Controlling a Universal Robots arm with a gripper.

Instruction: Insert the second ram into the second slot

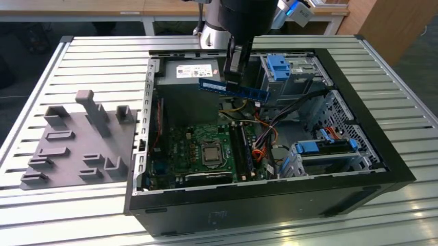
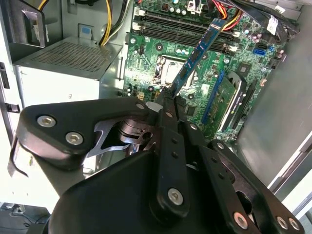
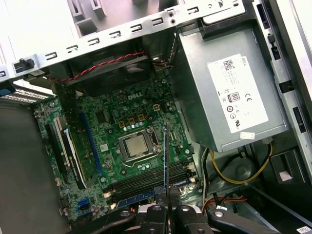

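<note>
Exterior view: thin, flat blue second ram [image 1: 213, 86] in slim black claw [image 1: 234, 79].

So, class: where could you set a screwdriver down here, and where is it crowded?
Bare table slats run beyond the grey peg tray, toward the far edge, and along the exterior view's right of the computer case. Inside the case it is crowded: cables beside the motherboard, and the gripper holding the ram stick above.

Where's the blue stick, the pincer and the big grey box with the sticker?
blue stick [image 1: 253, 93], exterior view, on its flat side near one end.
pincer [image 3: 166, 191], first wrist view, between its fingertips gripping the stick.
big grey box [image 3: 237, 92], first wrist view, on its white sticker.
</note>
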